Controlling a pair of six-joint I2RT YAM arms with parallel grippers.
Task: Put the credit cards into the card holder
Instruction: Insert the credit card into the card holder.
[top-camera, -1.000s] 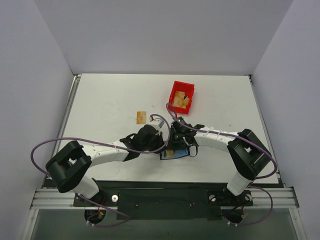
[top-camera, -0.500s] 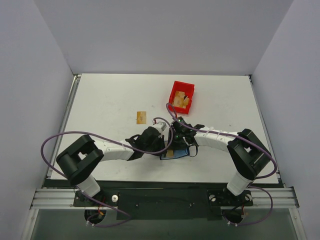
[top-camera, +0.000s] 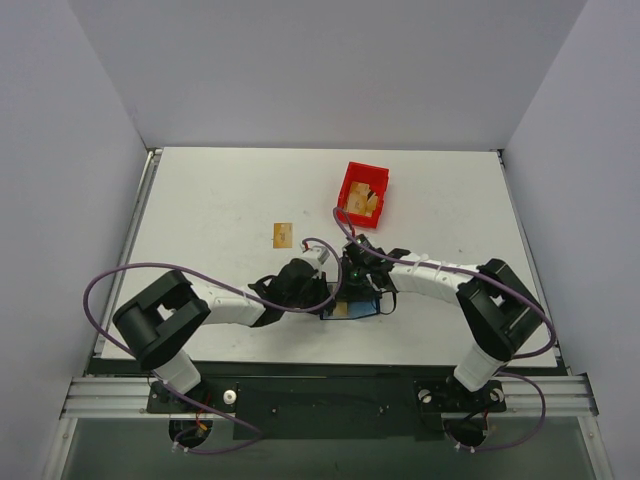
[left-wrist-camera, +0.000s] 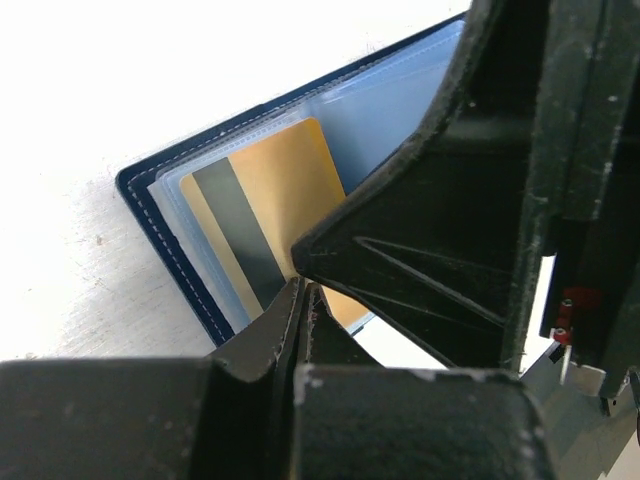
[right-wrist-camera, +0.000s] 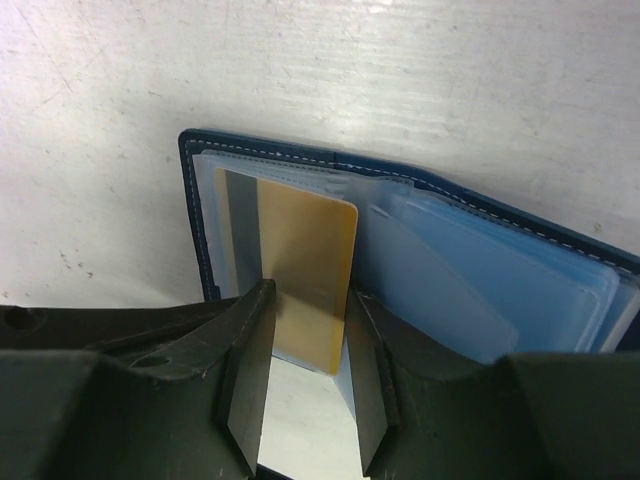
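**card part way into the open wallet, both grippers on it**

the wallet (top-camera: 368, 306) lies open on the table (top-camera: 220, 200) near its front edge, between the two arms, with its clear blue sleeves facing up. a gold card (right-wrist-camera: 305, 260) with a dark stripe along one long side sits part way inside the sleeves of one half. its edge toward the wallet's fold sticks out of the sleeve.

the right gripper (right-wrist-camera: 310, 290) is over that card with its fingers part way apart. the card runs under them and is wider than the gap, so nothing is clamped between them.

the left gripper (left-wrist-camera: 303, 290) is clenched, with its tips together over the card's striped side, just beside the right gripper. whether they touch the card cannot be told.

the second card (top-camera: 283, 234) lies flat on the table, well apart from the wallet and to its far left. a red bin (top-camera: 347, 188) stands beyond the wallet.
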